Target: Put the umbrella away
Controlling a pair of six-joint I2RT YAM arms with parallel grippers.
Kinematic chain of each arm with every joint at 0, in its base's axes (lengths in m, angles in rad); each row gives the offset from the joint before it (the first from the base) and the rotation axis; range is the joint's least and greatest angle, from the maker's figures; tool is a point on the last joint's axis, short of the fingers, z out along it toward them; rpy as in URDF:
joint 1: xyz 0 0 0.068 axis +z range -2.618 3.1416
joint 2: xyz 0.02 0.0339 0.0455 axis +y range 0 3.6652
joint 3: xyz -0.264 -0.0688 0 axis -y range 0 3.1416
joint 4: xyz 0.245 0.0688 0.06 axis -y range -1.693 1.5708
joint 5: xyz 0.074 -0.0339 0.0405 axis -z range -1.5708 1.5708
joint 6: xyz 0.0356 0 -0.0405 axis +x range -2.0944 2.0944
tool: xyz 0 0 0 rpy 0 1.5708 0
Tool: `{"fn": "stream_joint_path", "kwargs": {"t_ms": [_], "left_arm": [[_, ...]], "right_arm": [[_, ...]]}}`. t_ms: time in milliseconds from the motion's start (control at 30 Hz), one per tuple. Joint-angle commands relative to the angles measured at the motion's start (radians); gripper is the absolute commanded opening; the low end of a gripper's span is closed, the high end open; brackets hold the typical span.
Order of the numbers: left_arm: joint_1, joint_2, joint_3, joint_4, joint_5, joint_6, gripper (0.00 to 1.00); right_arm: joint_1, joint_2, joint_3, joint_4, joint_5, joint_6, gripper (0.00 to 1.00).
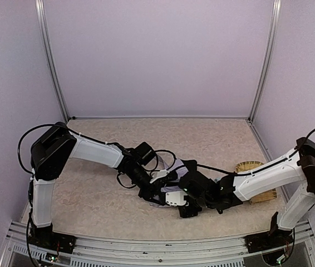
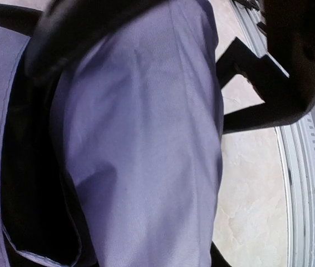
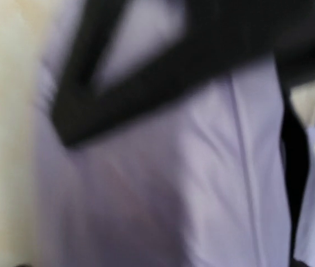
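Top external view: umbrella (image 1: 175,177) lies bunched at near-centre of table (image 1: 90,197); left gripper (image 1: 154,190) and right gripper (image 1: 189,203) crowd onto it, clamped or not cannot be told; likely risk: slack fabric slips or snags, grippers knock together.

You've got the umbrella (image 1: 178,177) lying on the table (image 1: 202,139) at lower centre of the top view, left arm (image 1: 96,151) on its left, right arm (image 1: 263,178) on its right. The woven basket (image 1: 247,167) sits further right, partly behind that arm.
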Motion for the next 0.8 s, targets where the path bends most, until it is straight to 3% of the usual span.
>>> {"fn": "stream_joint_path", "kwargs": {"t_ms": [0, 133, 300, 367, 400, 467, 500, 533, 567, 767], "left_arm": [[-0.004, 0.083, -0.078, -0.224, -0.131, 0.001, 0.25], [-0.005, 0.081, -0.074, -0.218, -0.119, 0.001, 0.25], [-0.005, 0.067, -0.086, -0.184, -0.096, -0.009, 0.26], [-0.003, 0.056, -0.09, -0.163, -0.1, -0.022, 0.29], [-0.002, 0.047, -0.095, -0.145, -0.101, -0.034, 0.32], [0.003, 0.016, -0.12, -0.09, -0.114, -0.07, 0.49], [0.005, -0.007, -0.136, -0.046, -0.126, -0.085, 0.65], [0.007, -0.036, -0.152, -0.01, -0.143, -0.102, 0.94], [0.011, -0.063, -0.173, 0.035, -0.167, -0.125, 0.98], [0.038, -0.324, -0.323, 0.232, -0.258, -0.211, 0.99]], "right_arm": [[-0.055, 0.043, 0.051, -0.05, -0.033, 0.016, 0.97], [-0.058, 0.11, 0.101, -0.117, -0.097, 0.041, 0.86], [-0.04, 0.136, 0.12, -0.099, -0.215, 0.074, 0.83], [-0.033, 0.147, 0.134, -0.095, -0.239, 0.085, 0.77], [-0.032, 0.156, 0.138, -0.096, -0.242, 0.091, 0.66], [-0.032, 0.164, 0.138, -0.098, -0.255, 0.097, 0.48], [-0.032, 0.165, 0.136, -0.098, -0.269, 0.098, 0.43], [-0.032, 0.163, 0.133, -0.101, -0.281, 0.102, 0.39], [-0.032, 0.161, 0.13, -0.105, -0.291, 0.114, 0.35], [-0.03, 0.136, 0.101, -0.119, -0.357, 0.17, 0.22]]}}
